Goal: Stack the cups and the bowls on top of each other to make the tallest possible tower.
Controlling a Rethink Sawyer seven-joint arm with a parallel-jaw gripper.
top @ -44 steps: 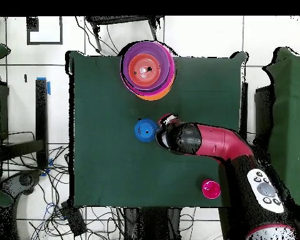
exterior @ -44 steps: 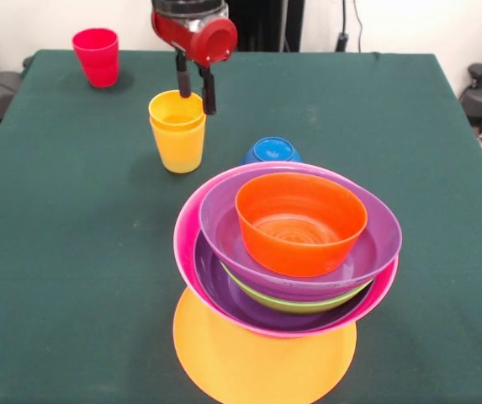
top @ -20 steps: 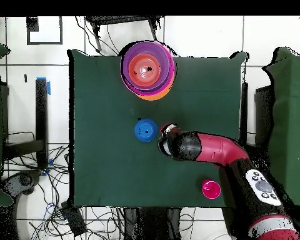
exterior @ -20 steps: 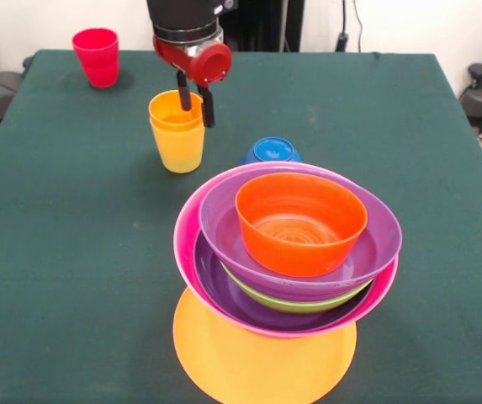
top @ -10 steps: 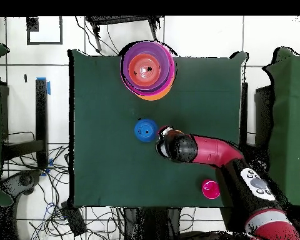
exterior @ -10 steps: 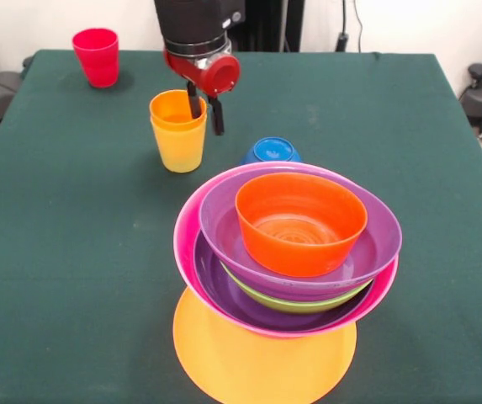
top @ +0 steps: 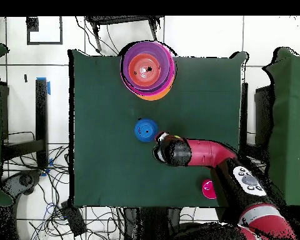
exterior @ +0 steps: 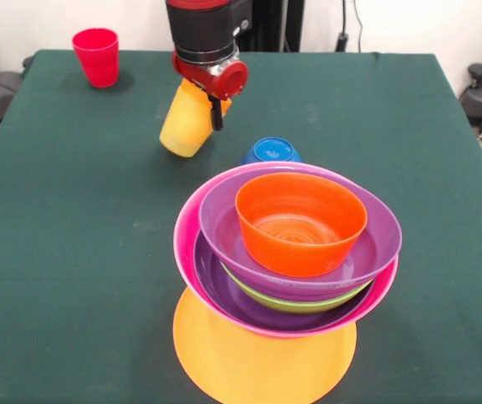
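Yellow cups [exterior: 187, 124], nested, now hang tilted off the worktop [exterior: 72, 219], clamped at the rim by the end effector [exterior: 215, 108]; half a second ago they stood upright. Blue bowl [exterior: 271, 151] sits just beside; the tower [exterior: 287, 252] waits nearer the camera, ready for them.

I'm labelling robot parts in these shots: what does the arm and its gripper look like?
The arm is a rounded tube, glossy red along its length with black sections, and carries a light grey round panel with dark buttons near the base. At the wrist a black cylinder ends in a red collar with a round red cap. The gripper has slim black fingers.
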